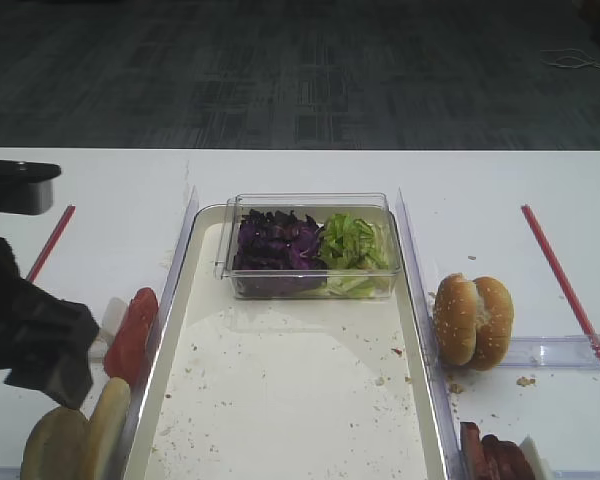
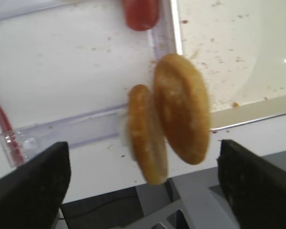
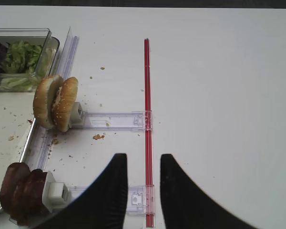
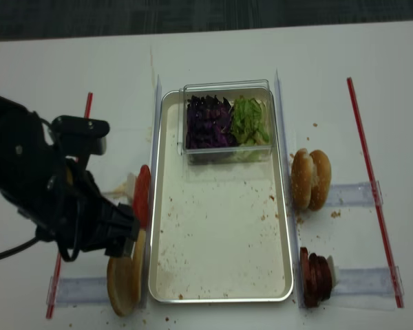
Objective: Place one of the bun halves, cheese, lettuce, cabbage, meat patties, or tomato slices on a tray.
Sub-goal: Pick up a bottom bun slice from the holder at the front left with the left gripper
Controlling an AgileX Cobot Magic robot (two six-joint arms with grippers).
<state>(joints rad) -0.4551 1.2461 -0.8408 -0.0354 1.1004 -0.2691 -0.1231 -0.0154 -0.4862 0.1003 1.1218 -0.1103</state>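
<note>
Long rectangular tray (image 4: 220, 268): cream-white, raised rim, rounded corners, floor strewn with crumbs. At tray's far end, clear plastic box (image 4: 227, 124) holding shredded purple cabbage (image 4: 208, 122) on its left and shredded light green lettuce (image 4: 250, 120) on its right. Remainder of tray floor bare apart from crumbs.

Left of tray, just outside rim: two plain bun halves (image 2: 169, 114) standing on edge, touching each other, tan crust, thin round profile, resting against a clear plastic rail (image 2: 81, 129). Further along same rim, glossy red tomato slices (image 4: 142, 194) on edge. Right of tray: sesame-speckled bun pair (image 4: 311, 179) upright beside rim; nearer the front corner, dark reddish-brown meat patties (image 4: 315, 276) stacked on edge. Red strips (image 4: 372, 179) lying well out from tray on white table (image 4: 372, 75), one on each side.

Open table surface beyond right-hand red strip; narrow clearance between tray's left rim and bun halves.

Left gripper (image 2: 143, 191): black fingers (image 2: 31, 183) spread wide to either side of bun halves in wrist view, holding nothing; contact with buns not visible. Right gripper (image 3: 144, 191): curved black fingers parted, nothing between them, poised above table and red strip, well right of tray.
</note>
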